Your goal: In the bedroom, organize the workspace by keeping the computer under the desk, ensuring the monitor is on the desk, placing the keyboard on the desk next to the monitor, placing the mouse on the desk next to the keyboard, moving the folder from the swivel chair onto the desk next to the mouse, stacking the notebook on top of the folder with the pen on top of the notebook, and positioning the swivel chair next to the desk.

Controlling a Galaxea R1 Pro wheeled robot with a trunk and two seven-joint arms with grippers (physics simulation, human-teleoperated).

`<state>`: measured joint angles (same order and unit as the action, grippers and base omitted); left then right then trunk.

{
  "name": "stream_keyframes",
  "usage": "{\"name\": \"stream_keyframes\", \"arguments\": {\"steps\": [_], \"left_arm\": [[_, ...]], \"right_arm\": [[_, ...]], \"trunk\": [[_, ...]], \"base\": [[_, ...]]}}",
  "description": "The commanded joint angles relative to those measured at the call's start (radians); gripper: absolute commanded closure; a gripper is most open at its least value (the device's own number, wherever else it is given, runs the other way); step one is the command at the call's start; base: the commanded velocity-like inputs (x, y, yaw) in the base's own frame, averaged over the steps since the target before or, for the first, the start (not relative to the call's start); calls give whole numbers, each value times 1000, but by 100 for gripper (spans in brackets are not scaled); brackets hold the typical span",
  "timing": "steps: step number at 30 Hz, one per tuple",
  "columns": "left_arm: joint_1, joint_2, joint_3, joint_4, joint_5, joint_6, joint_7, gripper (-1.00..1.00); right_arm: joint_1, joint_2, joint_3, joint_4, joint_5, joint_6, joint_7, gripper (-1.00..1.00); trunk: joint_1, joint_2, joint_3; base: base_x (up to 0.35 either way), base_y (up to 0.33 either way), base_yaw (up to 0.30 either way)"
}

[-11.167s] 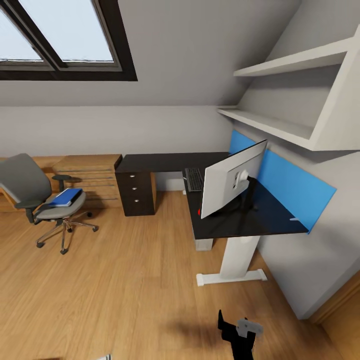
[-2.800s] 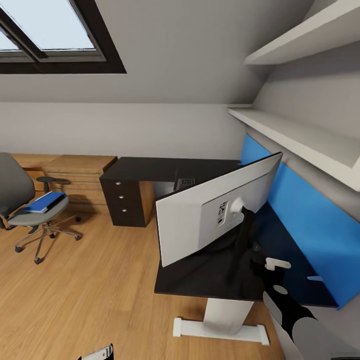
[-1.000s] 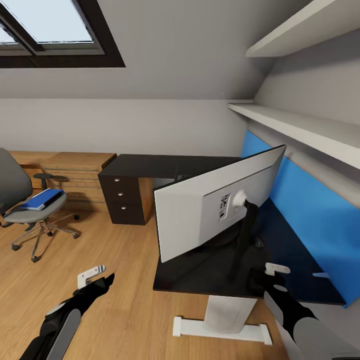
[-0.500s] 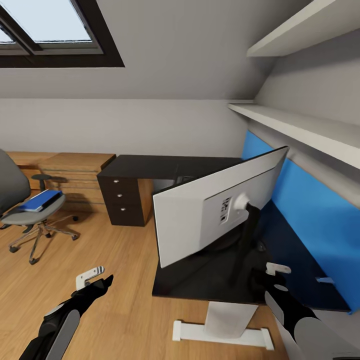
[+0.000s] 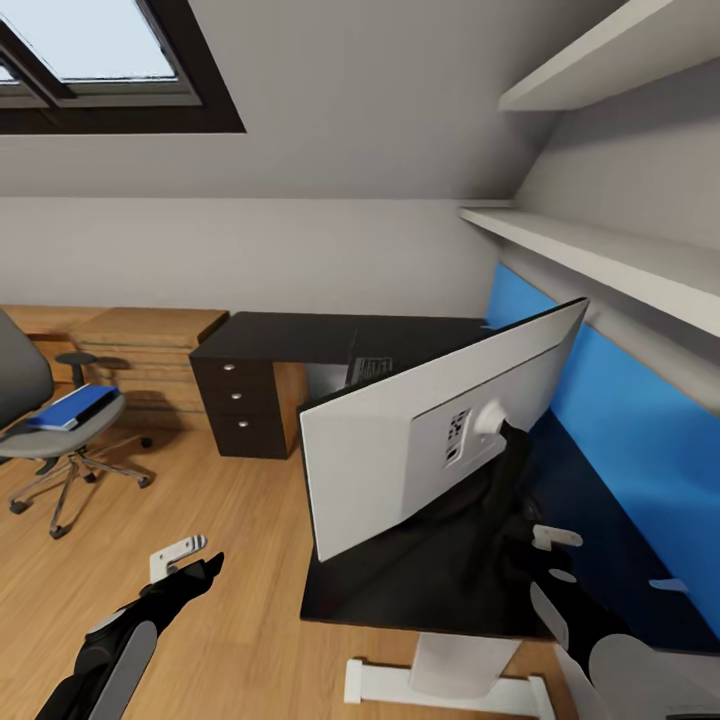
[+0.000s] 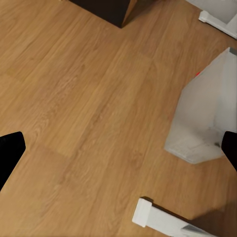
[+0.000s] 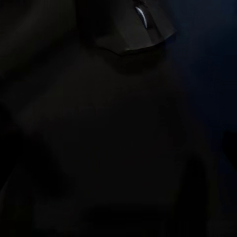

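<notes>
One monitor (image 5: 420, 440) stands on the black desk (image 5: 300, 335), its pale back toward the head camera and its screen facing away toward 11 o'clock; judged from this, it is already on the desk as the task requires but is turned askew across the near wing. One keyboard (image 5: 373, 368) lies flat on the desktop beyond the monitor's upper edge, mostly hidden by it, so its exact position beside the monitor cannot be confirmed. One swivel chair (image 5: 50, 420) stands on the wood floor at 9 o'clock, well apart from the desk, and one blue folder (image 5: 72, 408) rests on its seat; both therefore appear not yet dealt with. The drawer unit (image 5: 240, 405) under the desk's far wing shows three silver knobs. One black mouse lies on the desktop below the right gripper; no notebook, pen or computer can be made out. The right gripper (image 5: 535, 545) hangs over the desktop at 5 o'clock, close behind the monitor's stand, probably placed to reach the mouse; whether its jaws are apart or closed cannot be told, the right wrist view being nearly black. The left gripper (image 5: 180, 560) hangs at 7 o'clock over bare floor, holding nothing; in its wrist view the two dark fingertips (image 6: 10, 153) sit wide apart.
</notes>
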<state>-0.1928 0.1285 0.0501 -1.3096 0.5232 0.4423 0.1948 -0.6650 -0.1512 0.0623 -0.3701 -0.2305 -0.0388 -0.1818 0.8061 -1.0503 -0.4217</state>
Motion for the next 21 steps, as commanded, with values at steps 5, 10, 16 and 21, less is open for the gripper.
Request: {"name": "stream_keyframes", "arguments": {"steps": [5,10,16,21], "left_arm": [[-1,1,0,1,11,4,8,-100],[-1,0,-1,7,11,4,8,-100],[-1,0,-1,14,11,4,8,-100],[-1,0,-1,15,11,4,8,-100]], "right_arm": [[-1,-6,7,0,-10,-4,-4,-100],[-1,-7,7,0,-10,-4,-4,-100],[-1,-7,7,0,-10,-4,-4,-100],[-1,-7,7,0,-10,-4,-4,-100]], "trunk": [[0,-1,-1],[0,-1,-1],[0,-1,-1],[0,-1,-1]], "base": [[61,0,0],[54,0,0],[15,0,0],[3,0,0]]}}
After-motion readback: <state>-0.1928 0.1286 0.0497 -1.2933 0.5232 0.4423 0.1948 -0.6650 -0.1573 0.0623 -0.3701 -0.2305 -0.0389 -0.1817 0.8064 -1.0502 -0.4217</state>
